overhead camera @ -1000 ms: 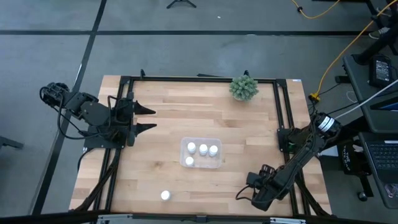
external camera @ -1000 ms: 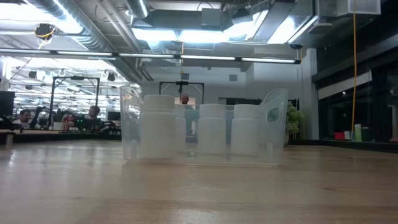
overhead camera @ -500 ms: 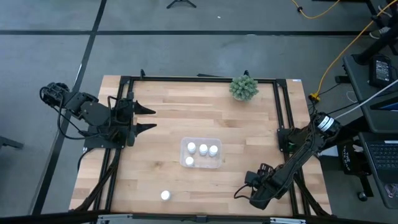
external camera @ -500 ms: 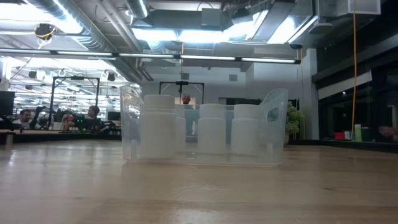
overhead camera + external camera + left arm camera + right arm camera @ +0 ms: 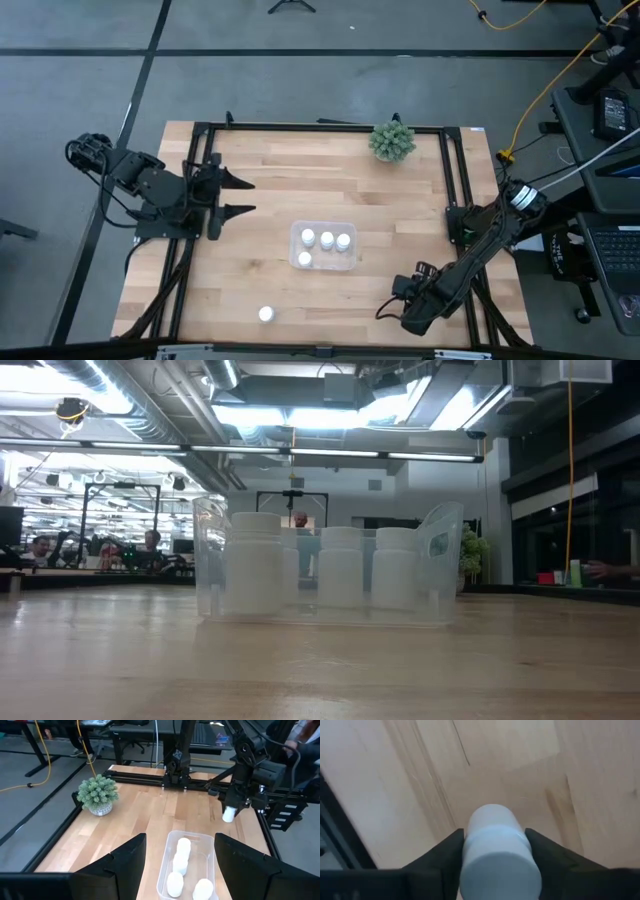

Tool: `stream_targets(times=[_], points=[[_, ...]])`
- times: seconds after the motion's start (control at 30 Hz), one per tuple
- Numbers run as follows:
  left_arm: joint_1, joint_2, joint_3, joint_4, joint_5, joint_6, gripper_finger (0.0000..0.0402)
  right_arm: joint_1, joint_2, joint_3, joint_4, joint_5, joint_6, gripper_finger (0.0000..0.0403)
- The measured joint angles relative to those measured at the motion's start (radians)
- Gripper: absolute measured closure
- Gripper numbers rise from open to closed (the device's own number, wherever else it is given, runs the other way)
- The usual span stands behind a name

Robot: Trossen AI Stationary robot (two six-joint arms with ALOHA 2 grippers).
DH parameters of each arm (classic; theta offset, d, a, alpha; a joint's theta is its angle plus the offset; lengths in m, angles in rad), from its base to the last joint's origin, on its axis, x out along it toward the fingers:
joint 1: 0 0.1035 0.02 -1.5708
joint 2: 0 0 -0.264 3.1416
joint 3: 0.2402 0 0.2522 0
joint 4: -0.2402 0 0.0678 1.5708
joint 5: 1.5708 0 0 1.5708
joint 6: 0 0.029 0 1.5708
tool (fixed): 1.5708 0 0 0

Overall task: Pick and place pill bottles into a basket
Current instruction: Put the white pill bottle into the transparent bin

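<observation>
Gripping a pill bottle [image 5: 497,852] near the surface's [image 5: 260,180] right front corner, the right claw [image 5: 392,302] was well clear of the four bottles [image 5: 326,240] in the basket [image 5: 296,232]; the left claw [image 5: 240,196] waited open.

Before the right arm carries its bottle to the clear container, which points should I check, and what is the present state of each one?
1. Grip: ok. The right gripper is shut on the held pill bottle, a finger on each side.
2. Bottle lifted off the wood: ok in the left wrist view, where it hangs above the table.
3. Room in the basket: ok. Four bottles stand inside, and the corner beside the front one looks free.
4. Left gripper out of the way: ok. It is open, beyond the basket's left side.
5. Loose bottle near the front edge: ok, far from the path.
6. Squareness of the grip: cannot tell.
</observation>
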Motion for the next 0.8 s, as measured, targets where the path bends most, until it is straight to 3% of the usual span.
stream_targets(times=[0.27, 0.47, 0.63, 0.8], points=[[0.0, -0.001, 0.0, 0.0, -0.007, 0.0, 0.0174, -0.03, -0.115, 0.0, -0.101, 0.004, -0.056, 0.0229], [0.0, 0.0, 0.0, 0.005, -0.009, -0.001, 0.0174, -0.132, -0.294, 0.021, -0.248, 0.115, -0.193, 0.0229], [0.0, 0.0, 0.0, 0.036, -0.009, 0.0, 0.0174, -0.269, -0.382, 0.141, -0.259, 0.237, -0.457, 0.0229], [0.0, 0.0, 0.0, 0.066, -0.026, 0.026, 0.0174, -0.412, -0.324, 0.336, -0.205, 0.256, -0.775, 0.0229]])
